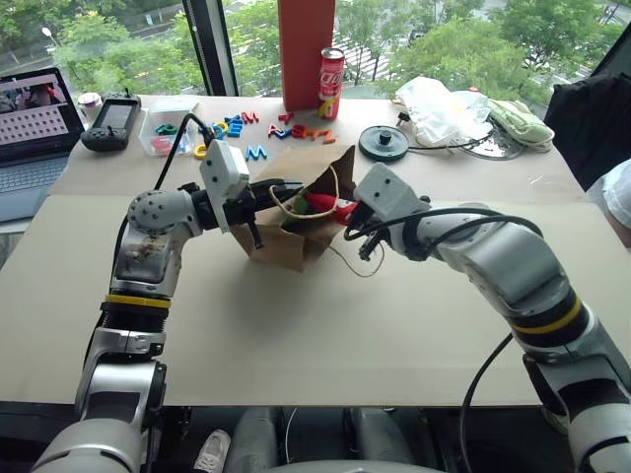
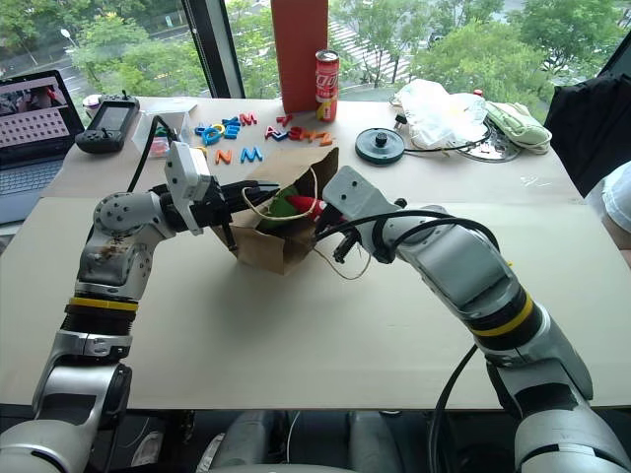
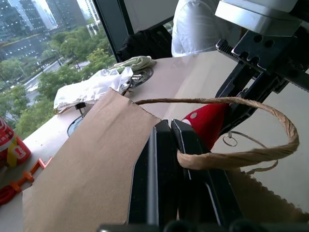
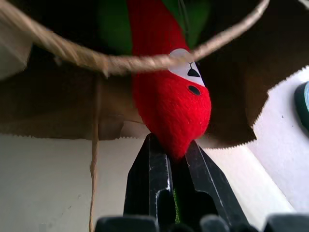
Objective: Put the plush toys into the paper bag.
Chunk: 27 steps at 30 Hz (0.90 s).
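The brown paper bag (image 1: 292, 239) lies tilted in the middle of the table, its mouth facing my right arm. My left gripper (image 3: 170, 124) is shut on the bag's rim, and a twine handle (image 3: 231, 157) loops past its fingers. My right gripper (image 4: 173, 145) is shut on the pointed end of the red plush toy (image 4: 170, 104), which pokes into the bag's mouth (image 1: 320, 204) with its white face patch showing. Something green (image 2: 281, 206) sits deeper inside the bag; I cannot tell whether it is the green toy or the red toy's leaves.
Behind the bag lie coloured plastic letters (image 1: 254, 152), a red can (image 1: 331, 83) and a tall red box (image 1: 307, 49). A black disc (image 1: 384, 142), a white plastic bag (image 1: 439, 108) and a pale green cloth (image 1: 520, 122) are at the back right. A laptop (image 1: 35, 128) stands far left. A person's sleeve (image 1: 619, 197) is at the right edge.
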Each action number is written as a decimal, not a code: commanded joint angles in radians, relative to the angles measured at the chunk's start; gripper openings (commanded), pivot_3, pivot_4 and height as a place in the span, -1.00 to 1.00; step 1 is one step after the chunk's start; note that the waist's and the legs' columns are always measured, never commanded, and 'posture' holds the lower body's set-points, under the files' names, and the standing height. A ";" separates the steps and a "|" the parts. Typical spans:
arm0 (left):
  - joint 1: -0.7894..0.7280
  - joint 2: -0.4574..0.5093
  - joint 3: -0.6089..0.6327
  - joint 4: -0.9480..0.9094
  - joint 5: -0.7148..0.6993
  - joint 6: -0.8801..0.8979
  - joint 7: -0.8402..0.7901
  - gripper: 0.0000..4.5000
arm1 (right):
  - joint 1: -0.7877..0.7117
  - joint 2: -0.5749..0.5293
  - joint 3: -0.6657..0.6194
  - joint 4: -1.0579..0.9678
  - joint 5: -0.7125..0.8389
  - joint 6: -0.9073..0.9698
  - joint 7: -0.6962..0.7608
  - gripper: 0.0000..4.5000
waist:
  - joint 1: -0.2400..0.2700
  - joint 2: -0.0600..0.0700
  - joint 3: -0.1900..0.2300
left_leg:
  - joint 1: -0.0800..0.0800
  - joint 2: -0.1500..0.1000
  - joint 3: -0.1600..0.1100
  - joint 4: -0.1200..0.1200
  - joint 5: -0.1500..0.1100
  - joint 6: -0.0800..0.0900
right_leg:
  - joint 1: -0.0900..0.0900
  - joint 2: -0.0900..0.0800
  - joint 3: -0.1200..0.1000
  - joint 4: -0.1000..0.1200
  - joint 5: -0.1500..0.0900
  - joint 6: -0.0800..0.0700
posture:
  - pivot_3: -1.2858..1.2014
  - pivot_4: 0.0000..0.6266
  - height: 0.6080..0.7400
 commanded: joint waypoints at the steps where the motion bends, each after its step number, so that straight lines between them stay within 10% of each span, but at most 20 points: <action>1: -0.020 0.005 0.011 -0.020 -0.006 -0.019 -0.001 -1.00 | -0.047 0.052 0.053 0.000 -0.052 -0.054 0.021 -0.98 | 0.002 0.000 0.000 | 0.000 0.000 0.000 0.000 0.000 0.000 | 0.000 0.000 -0.001 0.000 0.000 0.000 | 0.03 -0.52 0.98; 4: -0.020 0.005 0.013 -0.020 -0.004 -0.019 -0.002 -1.00 | -0.051 0.077 0.078 0.035 -0.089 -0.088 0.033 -0.98 | 0.009 0.000 0.000 | -0.001 0.000 0.001 0.000 0.000 0.000 | 0.001 -0.001 -0.002 0.000 0.000 0.000 | 0.03 -0.52 0.98; 17: -0.016 0.010 0.015 -0.022 -0.004 -0.020 -0.004 -1.00 | -0.018 0.128 -0.001 0.062 -0.114 -0.101 0.067 0.99 | 0.004 0.000 0.000 | -0.004 -0.001 0.003 0.001 0.000 0.000 | 0.000 0.000 -0.002 0.006 0.000 0.001 | 0.03 -0.52 0.98; 27: -0.017 0.009 0.015 -0.015 -0.001 -0.025 -0.005 -1.00 | 0.011 0.107 -0.031 0.044 -0.136 -0.096 0.073 1.00 | 0.003 0.000 0.000 | -0.003 0.000 0.003 0.001 0.000 0.000 | 0.000 0.000 -0.002 0.007 0.000 0.001 | 0.03 -0.52 0.98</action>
